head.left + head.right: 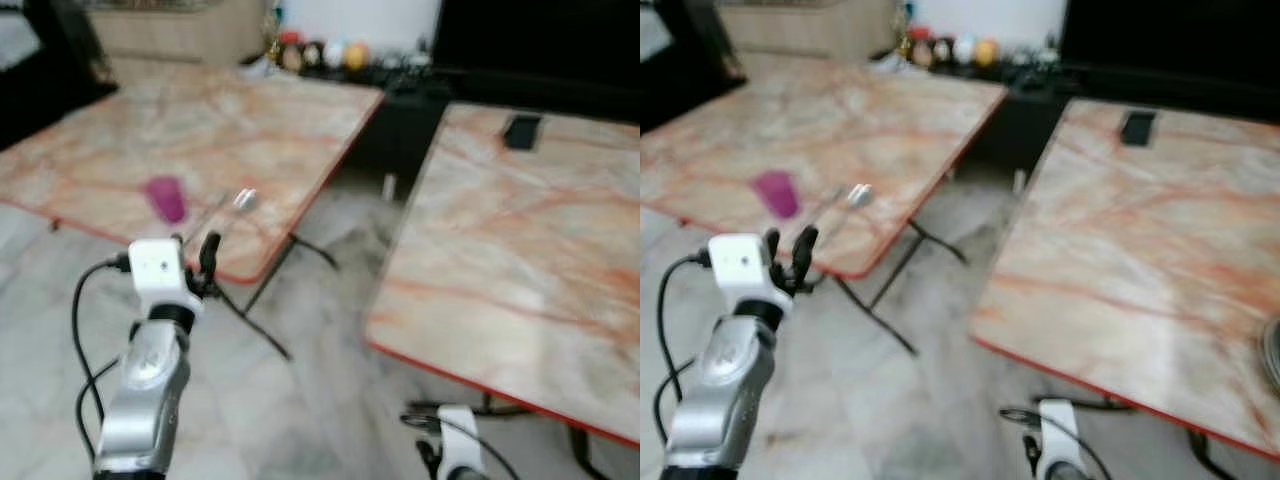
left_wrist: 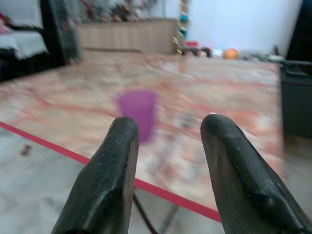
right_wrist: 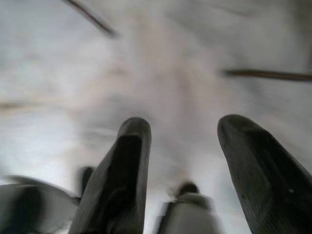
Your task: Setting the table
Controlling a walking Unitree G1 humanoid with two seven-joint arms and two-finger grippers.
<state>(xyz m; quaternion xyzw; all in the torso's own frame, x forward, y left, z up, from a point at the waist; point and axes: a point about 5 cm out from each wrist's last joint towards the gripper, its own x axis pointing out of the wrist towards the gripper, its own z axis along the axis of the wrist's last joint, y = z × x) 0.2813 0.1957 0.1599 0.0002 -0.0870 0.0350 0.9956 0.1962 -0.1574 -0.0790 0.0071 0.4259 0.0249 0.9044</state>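
While walking in: barely started, I'd judge.
Left pincer (image 2: 165, 170): released, raised at the near edge, aimed at the purple cup (image 1: 166, 198).
Right pincer (image 3: 190, 170): released, low over floor.
Left surface (image 1: 120, 130): cup, spoon (image 1: 240, 200) just right.

purple cup (image 2: 138, 113): blurred | right claw (image 3: 183, 141): floor beyond smeared | shelf items (image 1: 320, 52): indistinct

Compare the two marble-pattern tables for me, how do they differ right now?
The left table carries a purple cup and a small silvery object; the right table carries a dark flat object near its far edge. The left gripper, fingers open, is raised at the left table's near edge; the right gripper hangs low beside the right table. Both tables share pinkish marble tops with red edging.
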